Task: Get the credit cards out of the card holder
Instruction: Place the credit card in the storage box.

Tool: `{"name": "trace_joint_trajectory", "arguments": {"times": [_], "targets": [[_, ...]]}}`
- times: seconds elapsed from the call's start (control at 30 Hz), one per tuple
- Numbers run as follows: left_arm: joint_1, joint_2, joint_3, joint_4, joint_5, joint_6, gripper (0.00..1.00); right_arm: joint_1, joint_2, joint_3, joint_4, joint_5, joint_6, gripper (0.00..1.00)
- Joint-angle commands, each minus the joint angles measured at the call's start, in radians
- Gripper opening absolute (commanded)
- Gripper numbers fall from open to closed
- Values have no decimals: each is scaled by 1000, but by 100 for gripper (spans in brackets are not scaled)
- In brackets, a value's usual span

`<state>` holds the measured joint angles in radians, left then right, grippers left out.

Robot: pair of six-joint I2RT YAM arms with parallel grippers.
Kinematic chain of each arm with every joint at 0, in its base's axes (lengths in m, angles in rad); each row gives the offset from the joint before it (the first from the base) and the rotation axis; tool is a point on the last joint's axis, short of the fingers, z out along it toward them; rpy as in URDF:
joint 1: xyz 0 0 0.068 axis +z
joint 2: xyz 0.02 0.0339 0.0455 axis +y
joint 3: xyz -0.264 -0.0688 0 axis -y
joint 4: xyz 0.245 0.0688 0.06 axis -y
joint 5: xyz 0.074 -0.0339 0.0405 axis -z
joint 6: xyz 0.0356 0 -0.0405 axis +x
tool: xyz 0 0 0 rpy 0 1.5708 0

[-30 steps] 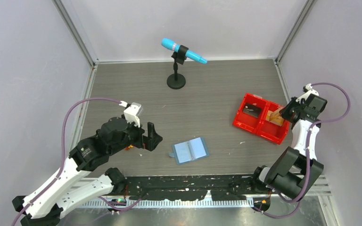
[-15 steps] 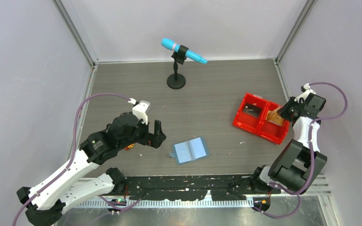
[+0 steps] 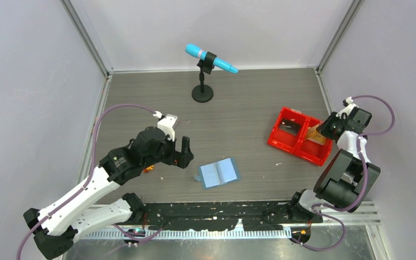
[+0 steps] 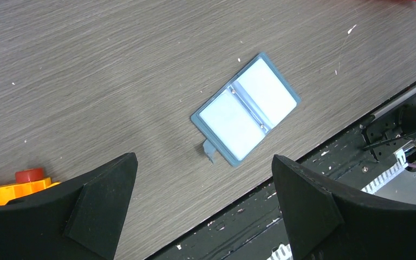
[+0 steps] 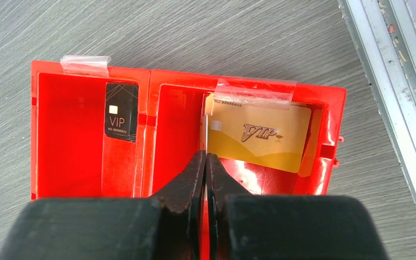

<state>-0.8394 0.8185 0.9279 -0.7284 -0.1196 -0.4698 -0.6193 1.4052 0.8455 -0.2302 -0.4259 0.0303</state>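
Pale-walled enclosure with a metal frame; a grey wood-grain desk (image 3: pixel 238 108) is the floor. A black microphone stand with a blue-headed microphone (image 3: pixel 211 58) stands at the far middle.

Small teal-blue bifold card holder (image 4: pixel 244 116) lies flat and open near the front edge of the desk, roughly centre. Both pale blue inner pockets face up. No card edge shows in either pocket; whether anything is tucked deeper, cannot tell.

Red two-compartment plastic bin (image 5: pixel 35 130) sits on the right side, well apart from the holder. Its left compartment holds a thin black card (image 5: pixel 122 111) marked VIP. Its right compartment holds a thin orange-gold card (image 5: pixel 257 132), also marked VIP, lying tilted against the wall.

Left pincer (image 4: pixel 203 160): jaws spread wide, grasping nothing, hanging above the desk just left of the holder. A small chunky orange object with a red knob (image 4: pixel 11 189) lies on the desk beside it.

Right pincer (image 5: pixel 207 157): jaws clenched together over the bin, tips at the near-left corner of the gold card. Another thin card is pinched between the tips, seen edge-on.

Judgement on progress: late stage. Two cards are out of the holder and in the bin, and a third is held over it. Left to do: let go of the third card and check the pockets for anything more.
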Motion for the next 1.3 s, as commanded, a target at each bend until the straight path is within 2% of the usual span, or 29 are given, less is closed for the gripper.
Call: {"name": "trace_joint_trajectory", "arguments": {"times": [0.0,0.5,0.87,1.27], "targets": [[-3,13,45,65,3,-14,99,-8,-6,49,61,21,-21,10],[-3,35,47,69,2,-27,99,-7,39,68,111,-7,-23,7],[-3,28,29,72,-10,-40,99,-8,29,98,67,56,2,27],[-3,74,2,35,-70,-63,99,-7,-49,143,-7,185,106,33]]}}
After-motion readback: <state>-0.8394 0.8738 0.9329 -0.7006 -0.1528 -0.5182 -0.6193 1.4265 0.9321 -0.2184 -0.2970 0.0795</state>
